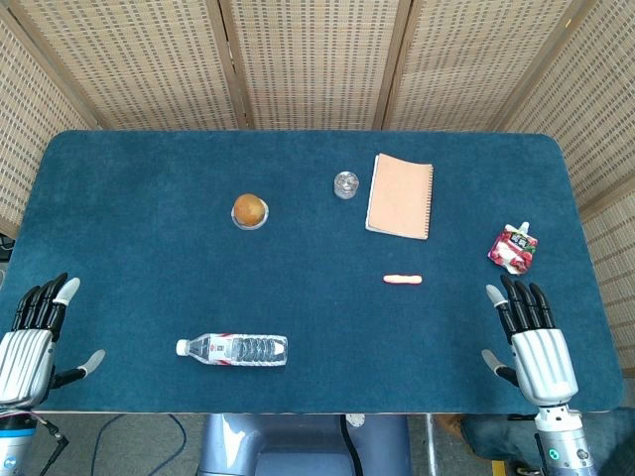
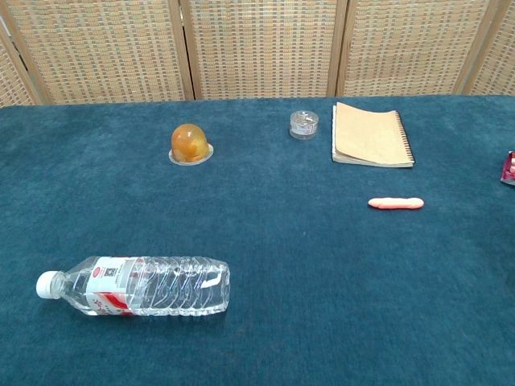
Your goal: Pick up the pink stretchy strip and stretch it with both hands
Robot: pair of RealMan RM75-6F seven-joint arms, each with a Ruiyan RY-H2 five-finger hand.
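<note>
The pink stretchy strip is a short pale-pink bar lying flat on the blue table, right of centre. My right hand hovers at the front right edge, fingers spread, holding nothing, a good way right of the strip and nearer the front. My left hand is at the front left corner, also open and empty, far from the strip. Neither hand appears in the chest view.
A plastic water bottle lies on its side front left. An orange domed object, a small clear jar and a tan spiral notebook lie further back. A red-and-white pouch sits near the right edge.
</note>
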